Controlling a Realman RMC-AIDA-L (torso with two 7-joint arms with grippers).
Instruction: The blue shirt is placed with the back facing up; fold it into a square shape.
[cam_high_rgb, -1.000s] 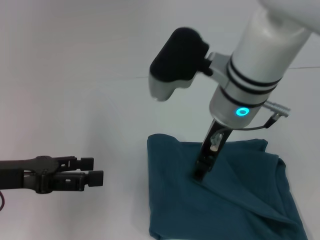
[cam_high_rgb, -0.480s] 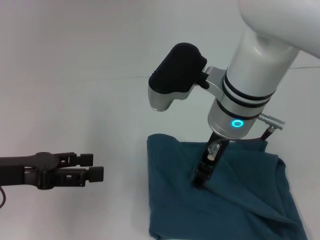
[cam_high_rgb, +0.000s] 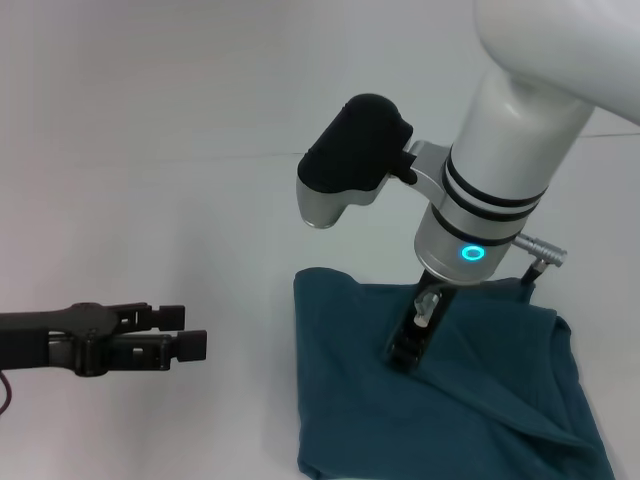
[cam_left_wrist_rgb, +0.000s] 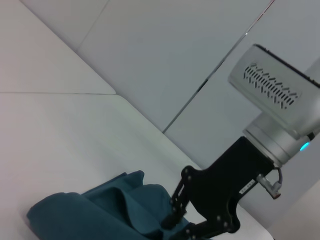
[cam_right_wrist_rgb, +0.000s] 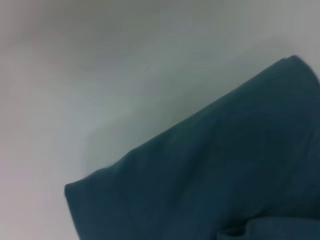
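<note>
Head view: I count one blue shirt, lying on the white table toward my right, already gathered into a compact, roughly square bundle with a diagonal fold ridge across its upper layer and a looser edge at the far right. I judge the fold largely made, with this posture serving to grip the top layer. The right gripper stands nearly upright with its tips down on the cloth near the middle of the bundle; whether it is parted or closed I cannot tell from this angle. The left gripper hangs level over bare table, well apart from the shirt's left edge, its two black fingers standing parted with nothing between them; I take it as idle, kept clear so the right arm can work alone. Left wrist view: one shirt again, seen low across the table as a rumpled mound, and one gripper, the right gripper, with its dark linkage coming down onto the cloth; its tips are cut off by the frame edge. Right wrist view: only the shirt and table show, with one folded corner lying flat against the white surface; no fingers appear
</note>
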